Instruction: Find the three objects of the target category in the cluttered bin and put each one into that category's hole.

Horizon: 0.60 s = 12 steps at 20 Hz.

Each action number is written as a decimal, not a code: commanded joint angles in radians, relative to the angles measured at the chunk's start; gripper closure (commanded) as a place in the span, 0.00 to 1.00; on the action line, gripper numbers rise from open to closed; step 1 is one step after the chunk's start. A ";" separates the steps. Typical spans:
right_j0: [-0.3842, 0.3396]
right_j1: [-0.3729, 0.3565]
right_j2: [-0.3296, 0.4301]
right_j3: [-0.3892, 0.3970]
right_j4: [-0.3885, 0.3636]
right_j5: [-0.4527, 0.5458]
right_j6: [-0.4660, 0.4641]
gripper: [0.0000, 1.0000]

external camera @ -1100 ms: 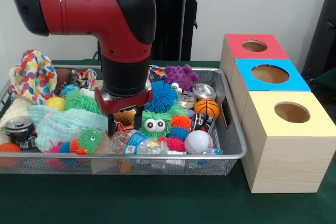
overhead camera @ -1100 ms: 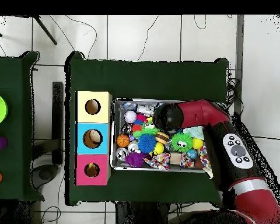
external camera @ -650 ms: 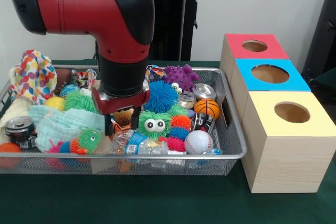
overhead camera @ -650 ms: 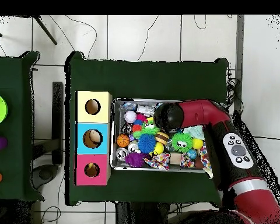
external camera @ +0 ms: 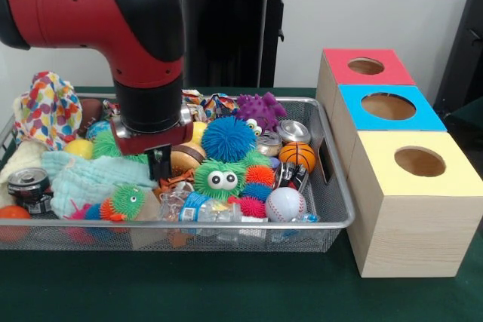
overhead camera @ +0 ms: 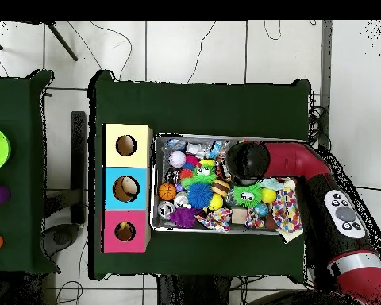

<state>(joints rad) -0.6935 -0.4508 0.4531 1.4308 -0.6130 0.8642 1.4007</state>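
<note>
Clutter fills the wire bin (external camera: 332, 220) from wall to wall: we see spiky rubber toys, balls, cans, cloth and crumpled plastic heaped together. Our gripper (external camera: 160, 165) hangs low over the left-centre of the heap, just left of a brown, striped ball (external camera: 186, 157) and beside the pale blue cloth (external camera: 90, 175). Only one dark block of it shows below the red wrist, so we cannot tell whether the fingers are spread or pressed together, and nothing visible is held.

Near it sit a blue spiky ball (external camera: 229, 138) and a green fuzzy toy with big eyes (external camera: 219, 179). Further right lie a small basketball (external camera: 297, 156), a baseball (external camera: 285, 203) and a silver can (external camera: 292, 131); a purple spiky toy (external camera: 259, 109) rests against the far wall. A second can (external camera: 27, 185) lies at the left end, below a patterned cloth (external camera: 48, 107).

Beside the bin stand three wooden boxes, each with a round hole: red-topped box (external camera: 365, 67), blue-topped box (external camera: 388, 106), yellow-topped box (external camera: 419, 162). From overhead, our arm (overhead camera: 305, 167) reaches in from the bin's right side.
</note>
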 commanded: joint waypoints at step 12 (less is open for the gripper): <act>-0.010 0.022 0.034 0.054 0.034 0.125 -0.140 1.00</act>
<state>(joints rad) -0.7071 -0.4473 0.4532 1.4339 -0.6020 0.8676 1.4007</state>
